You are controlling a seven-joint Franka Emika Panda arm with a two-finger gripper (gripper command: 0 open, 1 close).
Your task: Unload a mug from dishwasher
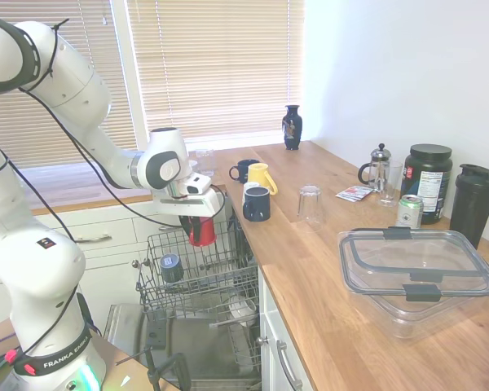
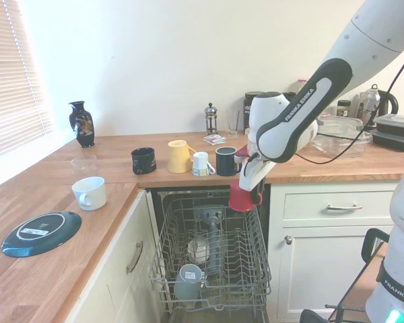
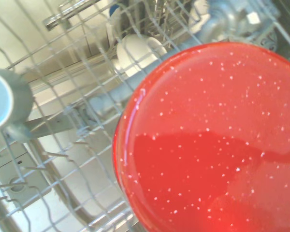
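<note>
First exterior view: the hand (image 1: pixel 199 220) held the red mug (image 1: pixel 201 232) closed between its fingers, above the back of the dishwasher (image 1: pixel 197 281) rack and just beside the worktop (image 1: pixel 326 269) edge.
Risk there: swung sideways too low, the mug could have struck the worktop edge or the navy mug (image 1: pixel 257 204) and yellow mug (image 1: pixel 262 177) near it.
Hidden there: the fingers themselves were mostly covered by the wrist.
Second exterior view: the mug (image 2: pixel 241 197) hung clear of the rack (image 2: pixel 215 252), below worktop (image 2: pixel 155 171) level.
Risk there: a shallow grip on a glossy wall might have slipped, dropping it onto the grey cup (image 2: pixel 187 281) below.
Wrist view: the mug (image 3: pixel 212 140) filled the right-hand part of the picture, speckled.
Hidden there: the rack beneath was blurred and the handle was out of sight.
</note>
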